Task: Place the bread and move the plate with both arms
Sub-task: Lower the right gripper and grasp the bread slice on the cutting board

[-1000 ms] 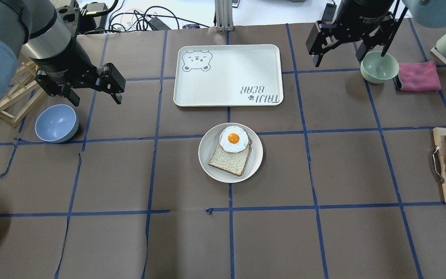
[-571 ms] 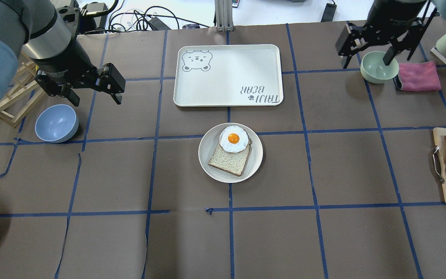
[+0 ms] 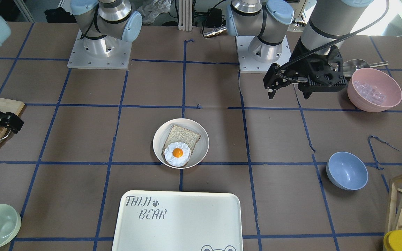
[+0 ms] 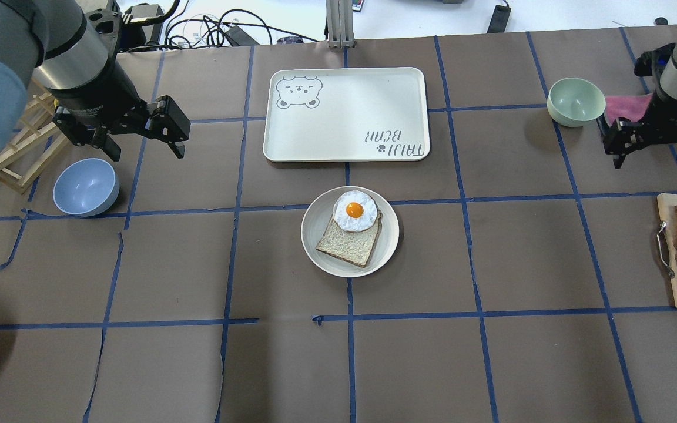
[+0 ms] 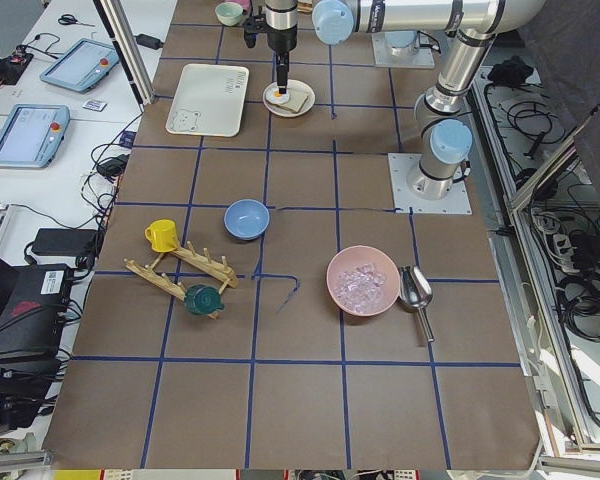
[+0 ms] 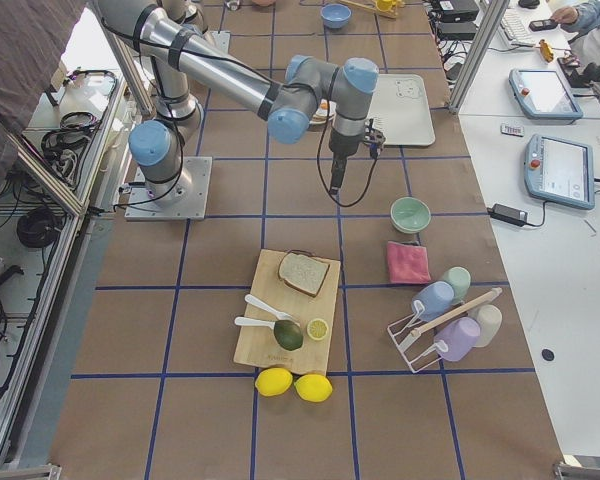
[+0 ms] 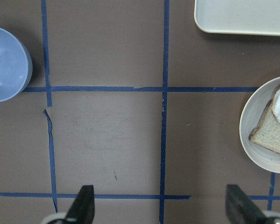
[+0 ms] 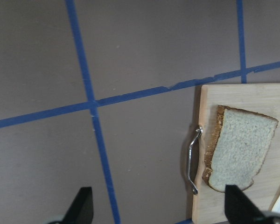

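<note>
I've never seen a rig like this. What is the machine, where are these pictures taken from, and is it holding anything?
Two robot arms stand at a table. Two cameras look down on it from opposite sides, two watch from its ends, and one rides on each wrist. The left end effector and the right end effector are both open and hold nothing. The plate in the middle carries a tan-crusted slice topped with a fried egg. A dark-crusted bread slice lies on a wooden board.

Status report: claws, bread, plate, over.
Left claw open, empty; right claw open beside board. Bread on board, ungrasped. Plate mid-table with slice and egg. Nothing seen blocking bread.
</note>
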`<state>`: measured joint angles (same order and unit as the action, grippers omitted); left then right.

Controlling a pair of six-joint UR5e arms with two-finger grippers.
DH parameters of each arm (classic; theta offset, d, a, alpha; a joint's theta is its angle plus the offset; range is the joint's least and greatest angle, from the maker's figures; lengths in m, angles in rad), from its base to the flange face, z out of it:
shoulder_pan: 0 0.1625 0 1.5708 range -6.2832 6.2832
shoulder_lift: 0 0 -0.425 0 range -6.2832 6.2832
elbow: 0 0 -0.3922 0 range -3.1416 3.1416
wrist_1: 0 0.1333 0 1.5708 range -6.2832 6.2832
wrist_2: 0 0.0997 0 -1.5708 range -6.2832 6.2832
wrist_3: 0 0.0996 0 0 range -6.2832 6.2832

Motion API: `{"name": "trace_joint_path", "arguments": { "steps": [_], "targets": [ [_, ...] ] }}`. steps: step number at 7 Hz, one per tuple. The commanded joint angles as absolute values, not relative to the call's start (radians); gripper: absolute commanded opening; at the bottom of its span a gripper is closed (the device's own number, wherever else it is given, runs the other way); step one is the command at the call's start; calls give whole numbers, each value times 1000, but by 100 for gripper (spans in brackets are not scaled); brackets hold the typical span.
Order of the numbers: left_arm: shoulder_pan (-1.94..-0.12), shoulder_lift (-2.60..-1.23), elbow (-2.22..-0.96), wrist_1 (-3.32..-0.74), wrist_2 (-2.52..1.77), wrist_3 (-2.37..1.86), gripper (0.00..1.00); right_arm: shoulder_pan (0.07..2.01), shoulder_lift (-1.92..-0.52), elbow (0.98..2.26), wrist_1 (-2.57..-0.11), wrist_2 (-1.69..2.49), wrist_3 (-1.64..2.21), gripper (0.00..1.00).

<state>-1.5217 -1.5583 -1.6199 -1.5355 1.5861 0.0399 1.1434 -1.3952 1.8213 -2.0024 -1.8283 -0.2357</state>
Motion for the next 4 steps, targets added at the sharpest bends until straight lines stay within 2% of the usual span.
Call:
{"name": "trace_joint_path", "arguments": {
  "steps": [1, 2, 3, 4],
  "targets": [
    [-1522, -1557, -1620, -1537, 1588, 40, 100, 1031, -1309, 1919, -2207, -1858, -314, 84],
    [-1522, -1557, -1620, -1536, 1586, 40, 100, 973, -1251, 1921, -2207, -1856, -365, 78],
    [-1522, -1559, -1621, -1537, 1586, 38, 100, 942, -1223, 1919, -2209, -1855, -382, 78],
    [-1522, -1559, -1620, -1536, 1586, 38, 100, 937, -1223, 1919, -2233, -1861, -385, 68]
  ]
}}
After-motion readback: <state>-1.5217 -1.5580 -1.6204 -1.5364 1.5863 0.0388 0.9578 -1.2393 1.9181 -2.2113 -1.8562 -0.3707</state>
